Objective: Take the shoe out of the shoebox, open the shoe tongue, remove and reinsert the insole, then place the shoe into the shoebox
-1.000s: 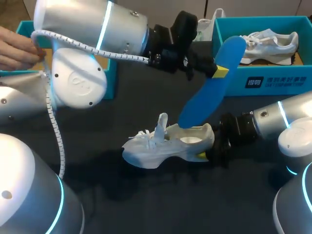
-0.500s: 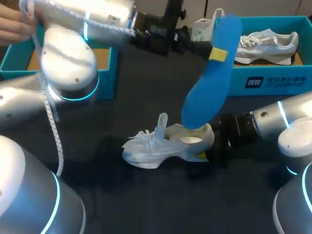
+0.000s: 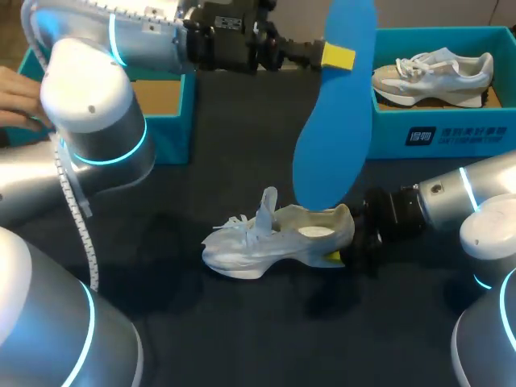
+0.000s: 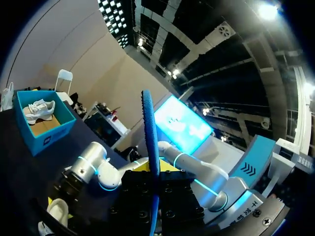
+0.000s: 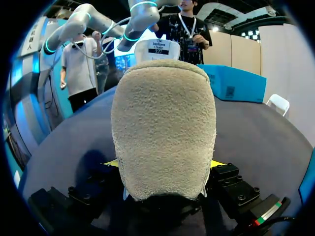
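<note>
Two hands grip: the left hand (image 3: pixel 338 57) pinches the blue insole (image 3: pixel 332 137), held upright over the white shoe (image 3: pixel 266 240). The right hand (image 3: pixel 334 258) clamps the shoe's heel on the dark surface (image 3: pixel 201 322).

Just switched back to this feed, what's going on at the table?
The left arm, jaws shut on the blue insole, holds it upright above the white shoe, lower end by the shoe's opening. The right arm has its jaws clamped on that shoe's heel, on the table. A second shoe lies in the blue shoebox.
</note>
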`<state>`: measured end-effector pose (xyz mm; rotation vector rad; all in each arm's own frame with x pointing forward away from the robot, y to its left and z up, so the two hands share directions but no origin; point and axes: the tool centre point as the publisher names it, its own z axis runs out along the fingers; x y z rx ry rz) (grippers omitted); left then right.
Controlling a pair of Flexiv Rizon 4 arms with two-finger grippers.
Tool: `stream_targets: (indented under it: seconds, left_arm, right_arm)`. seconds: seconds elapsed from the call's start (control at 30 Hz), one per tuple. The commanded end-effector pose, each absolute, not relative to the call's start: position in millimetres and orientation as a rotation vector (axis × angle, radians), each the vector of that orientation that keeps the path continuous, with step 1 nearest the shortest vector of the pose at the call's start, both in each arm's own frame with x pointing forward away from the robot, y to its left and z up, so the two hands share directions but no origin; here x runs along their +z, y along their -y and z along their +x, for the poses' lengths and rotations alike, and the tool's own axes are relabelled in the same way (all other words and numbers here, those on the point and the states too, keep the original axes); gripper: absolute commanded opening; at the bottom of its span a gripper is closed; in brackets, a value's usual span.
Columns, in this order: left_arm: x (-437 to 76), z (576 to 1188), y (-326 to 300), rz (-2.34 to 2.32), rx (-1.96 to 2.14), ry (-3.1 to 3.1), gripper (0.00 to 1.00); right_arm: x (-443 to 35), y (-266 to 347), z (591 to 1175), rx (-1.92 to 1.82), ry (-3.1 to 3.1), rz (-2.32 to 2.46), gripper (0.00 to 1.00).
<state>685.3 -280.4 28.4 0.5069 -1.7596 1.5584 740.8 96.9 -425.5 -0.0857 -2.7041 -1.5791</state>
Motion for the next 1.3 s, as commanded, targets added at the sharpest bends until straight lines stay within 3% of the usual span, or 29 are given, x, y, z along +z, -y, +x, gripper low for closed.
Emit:
stream_targets:
  seconds: [0.03,0.53,1.3]
  left_arm:
    - [30,671,273,0.546,1.598,1.731,0.0]
    - [30,671,273,0.546,1.598,1.731,0.0]
    - [73,630,239,0.675,1.557,1.631,0.0]
  right_arm:
    - [-429,-101,742,-1.572,2.709,-0.087,0.0]
    - [-429,-101,742,-1.572,2.709,-0.087,0.0]
    - [-429,-101,742,-1.572,2.709,-0.087,0.0]
